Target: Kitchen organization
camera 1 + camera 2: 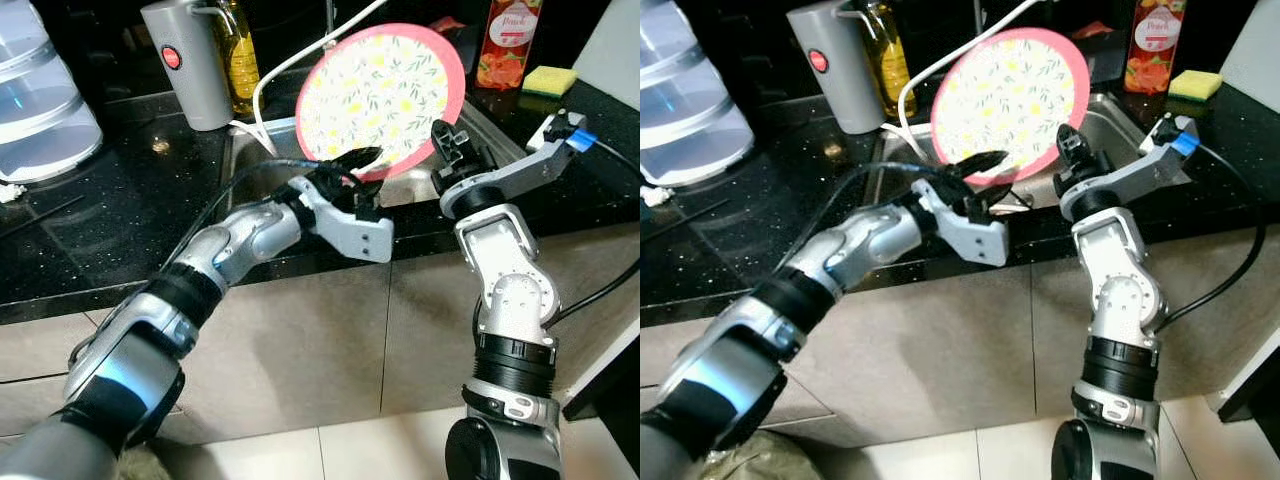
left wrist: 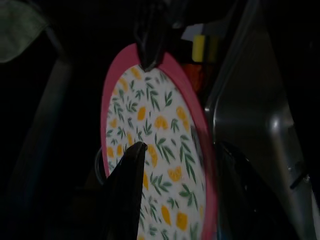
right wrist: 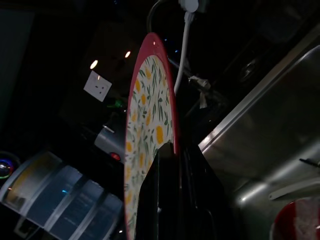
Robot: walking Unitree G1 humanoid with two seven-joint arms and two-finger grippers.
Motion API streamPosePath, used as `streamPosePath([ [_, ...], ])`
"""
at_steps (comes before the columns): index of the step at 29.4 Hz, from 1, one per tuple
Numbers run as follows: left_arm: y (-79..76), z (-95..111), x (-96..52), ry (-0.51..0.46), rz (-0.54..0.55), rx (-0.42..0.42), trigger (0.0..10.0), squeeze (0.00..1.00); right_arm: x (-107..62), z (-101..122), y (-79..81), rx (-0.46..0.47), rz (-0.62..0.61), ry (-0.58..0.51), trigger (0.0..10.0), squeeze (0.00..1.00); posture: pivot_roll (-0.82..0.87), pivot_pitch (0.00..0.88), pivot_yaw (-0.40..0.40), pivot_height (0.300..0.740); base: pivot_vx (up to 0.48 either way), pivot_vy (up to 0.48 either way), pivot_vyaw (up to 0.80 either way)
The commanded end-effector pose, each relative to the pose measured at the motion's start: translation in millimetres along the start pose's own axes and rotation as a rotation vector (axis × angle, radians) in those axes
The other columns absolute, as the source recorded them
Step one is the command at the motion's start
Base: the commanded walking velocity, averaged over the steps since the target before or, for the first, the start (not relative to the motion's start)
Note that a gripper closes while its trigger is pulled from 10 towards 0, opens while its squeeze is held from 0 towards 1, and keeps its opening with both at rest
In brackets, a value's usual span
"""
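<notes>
Your right gripper (image 1: pixel 443 136) sits right of centre in the head view, its black fingers clamped on the right edge of the pink-rimmed floral plate (image 1: pixel 380 95). That arm rises from the bottom of the frame, bends at the elbow near the counter edge, and its forearm runs on up to the gripper.

Your left gripper (image 1: pixel 362 160) is at centre frame, open around the plate's lower rim; in the left wrist view one finger (image 2: pixel 129 185) lies across the patterned face and the other behind it. The left arm reaches in from the lower left, forearm angled up toward the sink (image 1: pixel 250 160).

You have the plate held tilted on edge above the sink, at upper centre. A grey kettle (image 1: pixel 190 60) and oil bottle (image 1: pixel 238 45) stand at upper left.
</notes>
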State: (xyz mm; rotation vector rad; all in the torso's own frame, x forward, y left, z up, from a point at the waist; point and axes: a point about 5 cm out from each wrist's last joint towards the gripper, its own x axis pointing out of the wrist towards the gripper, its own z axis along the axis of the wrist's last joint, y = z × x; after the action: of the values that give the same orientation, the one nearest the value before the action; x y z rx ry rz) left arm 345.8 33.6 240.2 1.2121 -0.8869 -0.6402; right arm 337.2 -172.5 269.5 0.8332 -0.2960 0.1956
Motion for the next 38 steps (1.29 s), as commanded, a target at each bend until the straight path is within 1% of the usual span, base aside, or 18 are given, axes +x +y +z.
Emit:
streamPosePath([
  [1,4.6,-7.8,-15.3,0.030,0.007,-0.044,10.0,0.00,-1.4,6.6,-4.0,-0.038,-0.023,-0.035,10.0,0.00,-0.02,0.000,0.130,0.740,0.000,0.000,0.00],
  [3,4.6,-7.8,-15.3,0.030,0.007,-0.044,10.0,0.00,-1.4,6.6,-4.0,-0.038,-0.023,-0.035,10.0,0.00,-0.02,0.000,0.130,0.740,0.000,0.000,0.00],
  [4,-0.2,-7.9,-27.8,0.071,0.013,-0.261,10.0,0.00,-4.0,9.4,-5.4,-0.125,-0.027,-0.050,10.0,0.00,0.00,0.000,0.111,0.740,0.000,0.000,0.00],
  [5,-0.2,-7.9,-27.8,0.071,0.013,-0.261,10.0,0.00,-4.0,9.4,-5.4,-0.125,-0.027,-0.050,10.0,0.00,0.00,0.000,0.111,0.740,0.000,0.000,0.00],
  [6,-0.3,-7.5,-32.0,0.091,0.037,-0.405,10.0,0.00,-5.0,8.7,-4.1,-0.150,-0.016,-0.051,10.0,0.00,0.00,0.000,0.111,0.740,0.000,0.000,0.00],
  [7,-0.3,-7.5,-32.0,0.091,0.037,-0.405,10.0,0.00,-5.0,8.7,-4.1,-0.150,-0.016,-0.051,10.0,0.00,0.00,0.000,0.111,0.740,0.000,0.000,0.00],
  [9,5.0,-9.8,-38.4,0.130,0.105,-0.707,10.0,0.00,-5.3,7.9,-0.9,-0.175,0.014,-0.062,10.0,0.00,0.00,0.000,0.108,0.740,0.000,0.000,0.00],
  [10,5.0,-9.8,-38.4,0.130,0.105,-0.707,10.0,0.00,-5.3,7.9,-0.9,-0.175,0.014,-0.062,10.0,0.00,0.00,0.000,0.108,0.740,0.000,0.000,0.00],
  [13,16.5,-24.2,-44.8,0.227,0.260,-0.997,10.0,0.00,-0.4,9.0,7.6,-0.140,0.045,-0.059,10.0,0.00,0.03,0.000,0.074,0.740,0.000,0.000,0.00],
  [16,18.7,-29.3,-46.2,0.261,0.301,-1.041,10.0,0.00,1.1,8.7,10.6,-0.128,0.053,-0.052,10.0,0.00,0.04,0.000,0.071,0.740,0.000,0.000,0.00],
  [17,15.6,-41.9,-48.1,0.357,0.429,-1.203,10.0,0.00,1.4,-1.1,6.2,-0.114,0.049,-0.027,10.0,0.00,0.05,0.000,0.062,0.740,0.000,0.000,0.00],
  [19,9.6,-49.5,-48.9,0.444,0.541,-1.373,10.0,0.00,-0.2,-4.6,2.6,-0.163,0.038,-0.047,10.0,0.00,0.05,0.000,0.058,0.740,0.000,0.000,0.00],
  [21,8.1,-52.2,-50.5,0.479,0.581,-1.423,10.0,0.00,-0.7,-6.1,5.2,-0.207,0.050,-0.055,10.0,0.00,0.07,0.000,0.048,0.740,0.000,0.000,0.00],
  [22,7.9,-50.2,-52.5,0.493,0.619,-1.507,10.0,0.00,2.3,-14.2,15.8,-0.420,0.104,-0.049,10.0,0.00,0.07,0.000,0.041,0.740,0.000,0.000,0.00],
  [24,7.8,-47.8,-52.5,0.487,0.619,-1.516,10.0,0.00,4.2,-18.7,19.2,-0.503,0.126,-0.043,10.0,0.00,0.07,0.000,0.041,0.740,0.000,0.000,0.00],
  [30,1.4,-33.4,-59.5,0.541,0.569,-1.528,10.0,0.00,32.9,-24.9,30.6,-0.526,0.018,-0.135,10.0,0.00,0.13,0.000,0.019,0.740,0.000,0.000,0.00],
  [37,4.5,-36.3,-66.7,0.593,0.586,-1.540,10.0,0.00,52.7,-22.0,37.2,-0.742,-0.017,-0.233,10.0,0.00,0.16,0.000,0.019,0.740,0.000,0.000,0.00],
  [38,6.0,-36.5,-68.3,0.603,0.589,-1.536,10.0,0.00,65.9,-19.3,27.2,-0.883,-0.125,-0.237,10.0,0.00,0.17,0.000,0.016,0.740,0.000,0.000,0.00],
])
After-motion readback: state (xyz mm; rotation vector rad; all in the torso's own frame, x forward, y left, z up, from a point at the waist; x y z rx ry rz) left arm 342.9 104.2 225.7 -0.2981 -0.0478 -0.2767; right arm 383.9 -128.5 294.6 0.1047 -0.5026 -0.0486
